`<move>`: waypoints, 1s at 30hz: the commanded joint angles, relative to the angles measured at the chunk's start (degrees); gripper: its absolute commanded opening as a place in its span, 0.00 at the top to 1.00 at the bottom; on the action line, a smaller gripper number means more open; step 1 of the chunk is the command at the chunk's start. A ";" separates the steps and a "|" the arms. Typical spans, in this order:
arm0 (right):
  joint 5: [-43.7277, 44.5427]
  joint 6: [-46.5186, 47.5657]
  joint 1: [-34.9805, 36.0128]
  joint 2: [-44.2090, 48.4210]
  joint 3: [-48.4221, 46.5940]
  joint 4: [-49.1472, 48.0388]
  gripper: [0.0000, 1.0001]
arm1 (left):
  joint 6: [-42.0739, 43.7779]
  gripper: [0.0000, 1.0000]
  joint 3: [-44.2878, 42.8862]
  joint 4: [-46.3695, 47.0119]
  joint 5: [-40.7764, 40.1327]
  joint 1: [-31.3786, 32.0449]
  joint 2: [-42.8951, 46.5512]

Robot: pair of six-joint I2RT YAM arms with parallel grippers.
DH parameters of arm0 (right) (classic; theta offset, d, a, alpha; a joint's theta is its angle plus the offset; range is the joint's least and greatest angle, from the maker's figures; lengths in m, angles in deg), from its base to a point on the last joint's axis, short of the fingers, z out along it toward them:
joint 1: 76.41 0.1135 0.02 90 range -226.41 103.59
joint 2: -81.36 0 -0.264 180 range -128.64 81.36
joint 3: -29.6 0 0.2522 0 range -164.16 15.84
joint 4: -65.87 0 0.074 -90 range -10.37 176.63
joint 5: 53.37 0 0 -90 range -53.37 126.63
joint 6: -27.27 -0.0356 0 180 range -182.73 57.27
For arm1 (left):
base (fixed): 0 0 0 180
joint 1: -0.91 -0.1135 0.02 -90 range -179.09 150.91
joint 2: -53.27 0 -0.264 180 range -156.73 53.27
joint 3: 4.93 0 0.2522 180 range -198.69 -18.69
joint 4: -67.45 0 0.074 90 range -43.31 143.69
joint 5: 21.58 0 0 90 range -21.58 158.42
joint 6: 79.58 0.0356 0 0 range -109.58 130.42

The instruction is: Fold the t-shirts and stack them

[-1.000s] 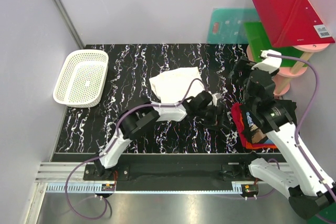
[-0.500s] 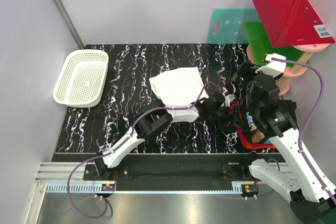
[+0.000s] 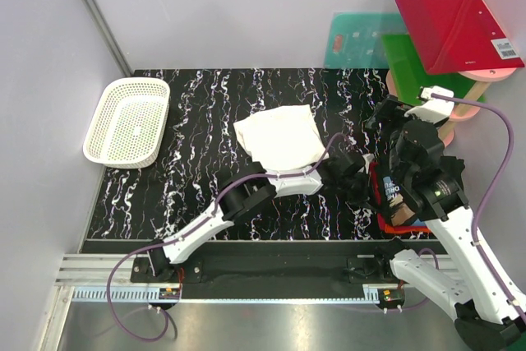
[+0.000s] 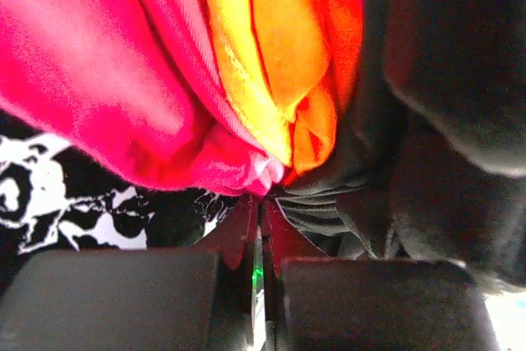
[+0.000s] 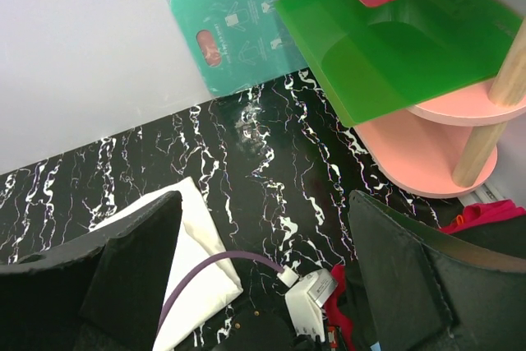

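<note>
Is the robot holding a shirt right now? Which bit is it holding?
The left gripper is pinched shut on a folded edge of the red-orange t-shirt. The right gripper is open and holds nothing.

Folded white tee (image 3: 279,137); bunched red-orange tee (image 4: 275,47)

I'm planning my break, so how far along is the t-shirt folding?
Done: the white cloth t-shirt lies folded mid-table. In hand: the left gripper is shut on an edge of the red-orange cloth t-shirt, heaped with the black cloth t-shirt; the right gripper hangs open. Left, apparently: folding those two, stacking all three.
</note>
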 commanded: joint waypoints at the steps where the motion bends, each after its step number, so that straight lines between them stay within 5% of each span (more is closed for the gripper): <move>1: 1.52 0.32 -0.18 0.86 -0.60 -1.27 0.10 | 6.83 1.00 3.37 -9.97 -11.02 0.02 4.99; 11: -0.23 -1.35 -0.18 0.60 0.37 -0.74 0.10 | 10.87 1.00 23.68 -8.39 -19.65 -3.32 21.60; 28: -3.75 -3.81 -0.18 -1.51 1.16 -0.65 0.11 | 9.20 1.00 42.14 -4.18 -20.19 -3.15 30.40; 29: -4.02 -4.07 -0.18 -1.77 1.25 -0.65 0.11 | 9.64 0.98 42.23 -3.82 -19.49 -3.15 30.32; 30: -4.19 -4.25 -0.18 -2.21 1.25 -0.65 0.11 | 9.99 0.79 42.06 -3.56 -19.31 -3.15 30.32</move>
